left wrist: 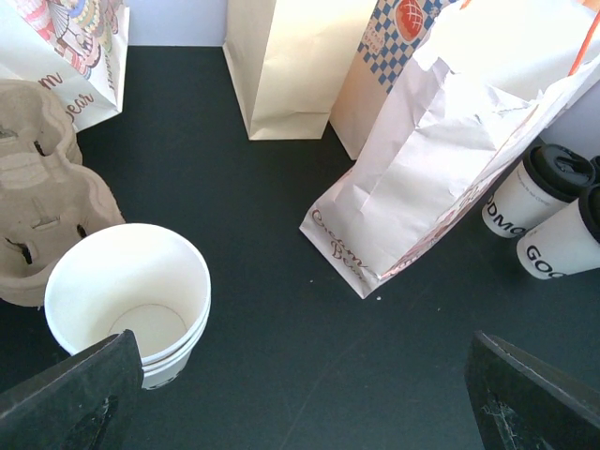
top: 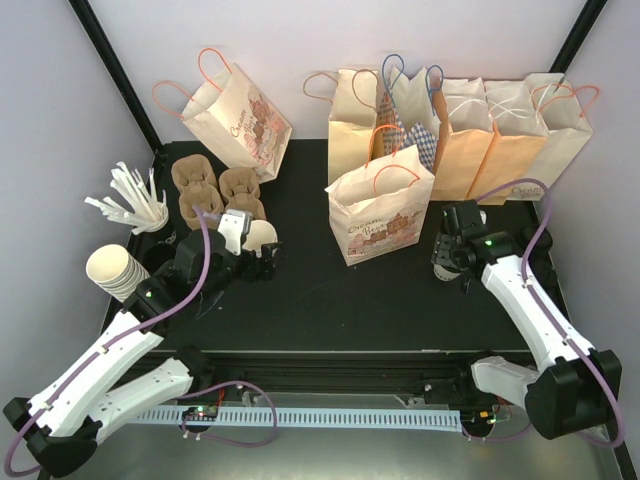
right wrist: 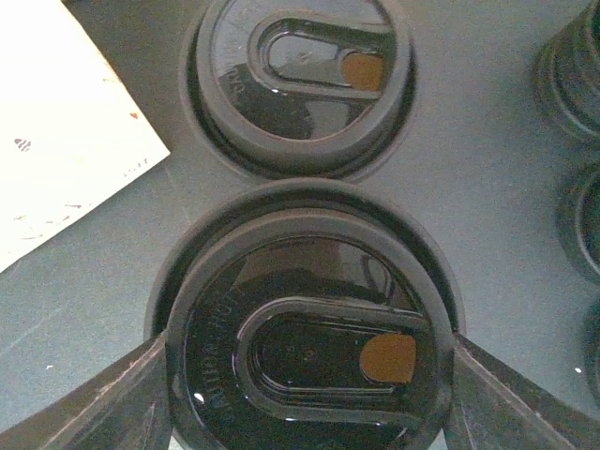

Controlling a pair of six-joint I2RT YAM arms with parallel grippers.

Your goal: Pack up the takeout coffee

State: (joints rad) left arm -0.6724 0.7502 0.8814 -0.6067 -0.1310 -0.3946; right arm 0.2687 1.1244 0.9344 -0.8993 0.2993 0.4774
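The top external view looks down from above and behind over the whole bench (top: 330, 300). The left wrist view sits low, angled forward across the bench toward the printed bag (left wrist: 422, 178) and 2 lidded coffee cups (left wrist: 530, 192). The right wrist view looks straight down, very close, on those same 2 cups.

Paper bags (top: 480, 140) at back, pulp carriers (top: 215, 190) and stacked cups (top: 115, 270) left.
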